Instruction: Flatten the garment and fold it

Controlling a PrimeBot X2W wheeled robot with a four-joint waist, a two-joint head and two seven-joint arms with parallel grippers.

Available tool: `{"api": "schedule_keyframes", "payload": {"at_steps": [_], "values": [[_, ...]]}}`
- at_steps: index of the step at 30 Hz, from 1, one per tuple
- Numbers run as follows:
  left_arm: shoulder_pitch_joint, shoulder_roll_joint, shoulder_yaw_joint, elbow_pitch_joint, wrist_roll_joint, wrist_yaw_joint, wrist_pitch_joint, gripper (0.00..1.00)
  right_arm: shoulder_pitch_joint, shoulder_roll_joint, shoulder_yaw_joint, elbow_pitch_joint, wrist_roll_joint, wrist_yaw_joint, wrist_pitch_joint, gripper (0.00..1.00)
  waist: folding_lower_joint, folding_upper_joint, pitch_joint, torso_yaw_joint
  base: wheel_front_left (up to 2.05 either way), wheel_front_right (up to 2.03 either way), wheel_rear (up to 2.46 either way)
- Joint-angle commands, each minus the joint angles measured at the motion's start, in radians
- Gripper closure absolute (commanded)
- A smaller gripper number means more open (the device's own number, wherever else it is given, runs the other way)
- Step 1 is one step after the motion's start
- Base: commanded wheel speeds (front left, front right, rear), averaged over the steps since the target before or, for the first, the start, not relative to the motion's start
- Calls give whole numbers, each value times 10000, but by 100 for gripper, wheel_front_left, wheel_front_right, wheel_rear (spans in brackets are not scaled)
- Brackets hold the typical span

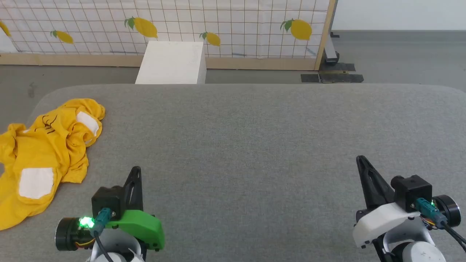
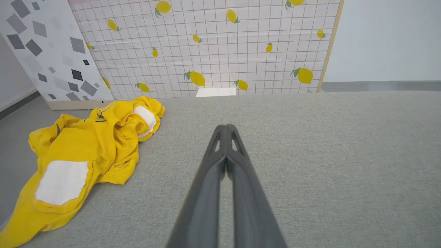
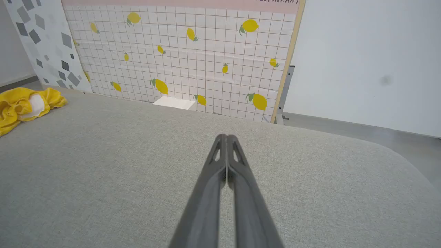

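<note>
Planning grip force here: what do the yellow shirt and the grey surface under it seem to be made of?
Yellow shirt: thin soft cloth, probably cotton jersey, matte; it lies in limp folds and wrinkles. Grey surface: woven, upholstery-like fabric, matte, with a fine flecked weave; rounded corners hint at padding, unconfirmed.

A broad table (image 1: 255, 145) covered in grey woven fabric, its corners rounded, took up the foreground. Behind it stood a white gridded screen (image 1: 236, 22) printed with yellow lemons and framed in pale wood. A white box (image 1: 171, 62) sat on the grey floor (image 1: 400, 58) at the screen's base. Dark mats (image 1: 331, 77) lay by its right post. A panel (image 2: 44, 51) speckled with grey shapes leaned at left, and a plain white wall (image 3: 361, 62) stood at right. Light was even and soft.
</note>
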Motion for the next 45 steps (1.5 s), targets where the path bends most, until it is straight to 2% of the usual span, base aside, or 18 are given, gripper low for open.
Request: {"api": "schedule_keyframes", "payload": {"at_steps": [1,18,19,45], "values": [[-37,-59,35,35,103,-9,14,100,88,17,20,-47,-37,-19,1,100,0,0,0,0,0,0,0],[-37,-59,35,35,103,-9,14,100,88,17,20,-47,-37,-19,1,100,0,0,0,0,0,0,0],[0,0,0,0,-1,0,-1,0,1,0,-2,0,1,0,-1,0,0,0,0,0,0,0,0],[150,-8,-137,35,-218,-43,-452,0,93,1,-783,207,116,-3,-454,0,0,0,-6,34,0,0,0]]}}
